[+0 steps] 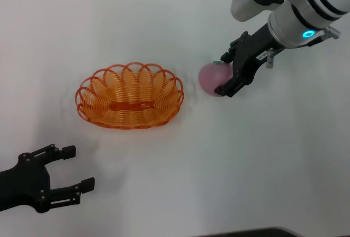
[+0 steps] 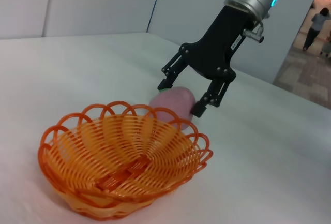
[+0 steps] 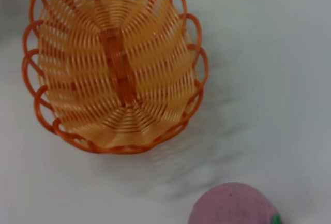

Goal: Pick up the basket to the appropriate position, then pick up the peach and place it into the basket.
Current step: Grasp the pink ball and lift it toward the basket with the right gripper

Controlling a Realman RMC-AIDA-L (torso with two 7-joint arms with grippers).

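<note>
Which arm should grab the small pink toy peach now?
Right. Its hand already straddles the small pink toy peach, fingers open around it; the left hand sits open, short of the orange wire basket.

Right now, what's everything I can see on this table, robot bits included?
basket: one, orange, upright and empty near the middle of the table.
peach: one, pink with a green leaf stub, on the table to the basket's right, apart from its rim.
table: one, white, under everything.
right end effector: one, black, open, fingers straddling the peach.
left end effector: one, black, open, holding nothing, at the near left, short of the basket.
</note>
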